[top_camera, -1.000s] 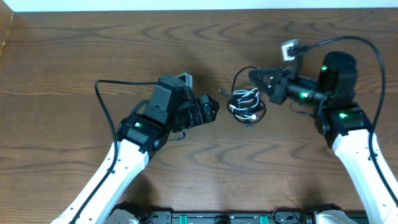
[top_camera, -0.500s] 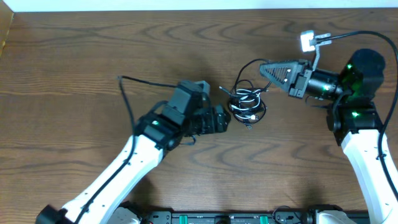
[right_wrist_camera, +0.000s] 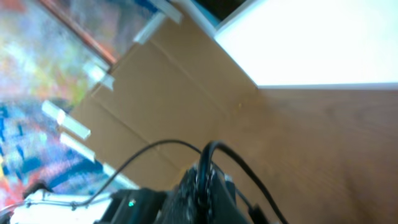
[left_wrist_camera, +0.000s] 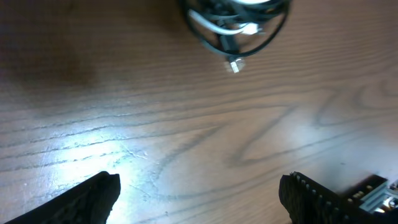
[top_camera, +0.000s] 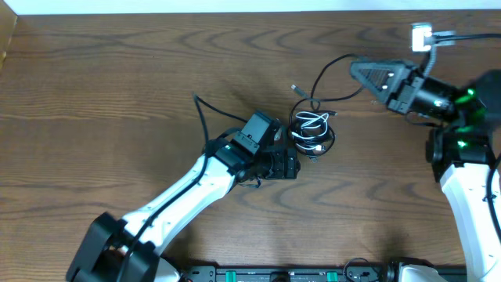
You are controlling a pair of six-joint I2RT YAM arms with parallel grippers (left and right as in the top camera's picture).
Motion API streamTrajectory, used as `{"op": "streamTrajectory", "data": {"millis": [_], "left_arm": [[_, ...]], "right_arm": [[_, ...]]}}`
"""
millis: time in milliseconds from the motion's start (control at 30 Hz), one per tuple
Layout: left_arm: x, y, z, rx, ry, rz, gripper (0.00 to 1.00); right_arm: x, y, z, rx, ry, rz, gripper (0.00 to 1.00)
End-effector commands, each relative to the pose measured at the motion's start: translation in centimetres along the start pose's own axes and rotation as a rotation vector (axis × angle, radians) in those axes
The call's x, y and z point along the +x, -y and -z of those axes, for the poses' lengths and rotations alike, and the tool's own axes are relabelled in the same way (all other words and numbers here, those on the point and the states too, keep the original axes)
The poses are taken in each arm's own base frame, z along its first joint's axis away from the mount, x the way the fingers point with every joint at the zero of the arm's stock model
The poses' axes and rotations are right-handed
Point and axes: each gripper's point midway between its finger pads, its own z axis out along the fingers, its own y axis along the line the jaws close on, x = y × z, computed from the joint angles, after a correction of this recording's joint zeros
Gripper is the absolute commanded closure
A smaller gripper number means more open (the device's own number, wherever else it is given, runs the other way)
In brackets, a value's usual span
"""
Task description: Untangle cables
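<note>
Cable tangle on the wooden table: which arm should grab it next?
Probably left. The left gripper, open, sits beside the black-and-white cable tangle, facing it; the right gripper is shut on one long black cable, farther off.

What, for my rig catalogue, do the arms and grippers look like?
The left arm and right arm have white links, black joints and green lights. A black wire loops off the left. The left gripper has ridged black fingers; the right gripper a black wedge.

Dark wood-grain table (top_camera: 117, 70) filled the overhead frame with a white strip (top_camera: 235, 6) along the top edge; right wrist view showed brown board (right_wrist_camera: 155, 81) centre, bright white area (right_wrist_camera: 323, 37) upper right, blurred colourful patch (right_wrist_camera: 31, 37) upper left.
</note>
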Motion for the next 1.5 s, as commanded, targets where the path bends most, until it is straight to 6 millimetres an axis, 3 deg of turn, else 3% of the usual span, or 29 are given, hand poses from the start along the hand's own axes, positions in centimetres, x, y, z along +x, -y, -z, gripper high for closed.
{"op": "streamTrajectory", "data": {"millis": [0,133,233,467,767,867,1133,1467], "left_arm": [[0.5,-0.9,-1.3,-0.031,-0.040,0.008,0.13],[1.0,-1.9,-2.7,-0.062,-0.080,0.024,0.13],[1.4,-2.6,-3.5,-0.083,-0.106,0.035,0.13],[2.3,-3.9,-5.0,-0.121,-0.155,0.059,0.13],[2.4,-4.1,-5.2,-0.125,-0.159,0.064,0.13],[2.4,-4.1,-5.2,-0.125,-0.159,0.064,0.13],[2.4,-4.1,-5.2,-0.125,-0.159,0.064,0.13],[2.4,-4.1,-5.2,-0.125,-0.159,0.063,0.13]], "right_arm": [[-0.2,-2.8,0.8,-0.066,-0.050,0.088,0.99],[-0.1,-5.0,1.6,-0.115,-0.081,0.223,0.99],[-0.3,-5.4,2.1,-0.111,-0.077,0.232,0.99],[-0.4,-4.2,3.3,-0.070,-0.093,0.179,0.99],[-0.7,-1.4,5.3,-0.008,-0.087,0.134,0.99],[-0.8,0.2,5.9,0.009,-0.084,0.090,0.99],[-0.3,7.9,7.0,0.049,-0.063,-0.154,0.99],[3.5,18.6,8.2,0.079,-0.047,-0.473,0.99]]}}
